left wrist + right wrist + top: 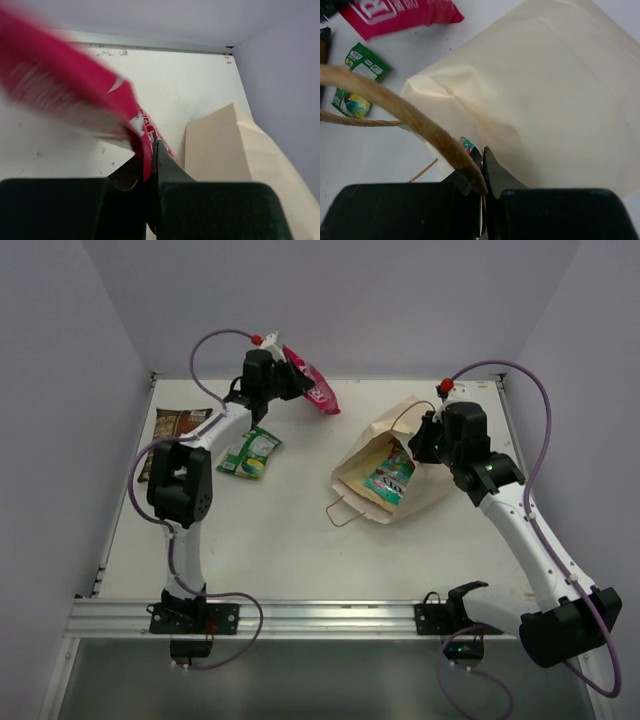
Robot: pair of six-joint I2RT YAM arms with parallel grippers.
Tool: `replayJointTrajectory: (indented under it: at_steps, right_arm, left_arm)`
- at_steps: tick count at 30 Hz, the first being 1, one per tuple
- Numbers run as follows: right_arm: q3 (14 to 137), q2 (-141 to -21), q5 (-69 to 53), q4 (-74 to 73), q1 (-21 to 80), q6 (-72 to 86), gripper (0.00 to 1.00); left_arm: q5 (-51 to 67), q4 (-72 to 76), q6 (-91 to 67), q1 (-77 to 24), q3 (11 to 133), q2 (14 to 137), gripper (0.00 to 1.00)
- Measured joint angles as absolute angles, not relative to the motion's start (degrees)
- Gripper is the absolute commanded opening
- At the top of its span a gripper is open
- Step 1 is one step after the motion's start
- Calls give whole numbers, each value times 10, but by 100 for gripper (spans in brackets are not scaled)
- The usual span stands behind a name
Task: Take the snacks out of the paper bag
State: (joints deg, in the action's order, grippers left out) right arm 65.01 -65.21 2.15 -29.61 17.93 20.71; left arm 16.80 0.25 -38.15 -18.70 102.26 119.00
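Observation:
My left gripper (293, 379) is shut on the magenta packet (316, 390) and holds it above the table's far side; in the left wrist view my gripper (152, 143) pinches the blurred packet (60, 95). The dark brown packet (178, 430) and the small green packet (250, 453) lie on the table at the left. The paper bag (415, 455) lies on its side, mouth towards the near left, with a teal packet (390, 478) showing inside. My right gripper (419, 444) is shut on the bag's upper rim by its cord handle (415, 122); the right wrist view shows this grip (482, 151).
The bag's other handle (343, 510) lies on the table in front of its mouth. White walls close the table at the back and sides. A metal rail (320, 615) runs along the near edge by the arm bases.

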Motion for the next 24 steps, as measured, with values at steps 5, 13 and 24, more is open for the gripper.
replayJointTrajectory:
  at_steps: [5, 13, 24]
  right_arm:
    - [638, -649, 9, -295, 179, 205, 0]
    - [627, -648, -11, -296, 179, 205, 0]
    - [628, -649, -11, -296, 179, 205, 0]
  left_arm:
    - [192, 166, -428, -186, 774, 1154, 22]
    - [214, 168, -484, -210, 527, 1037, 90]
    - [72, 77, -507, -392, 489, 700, 93]
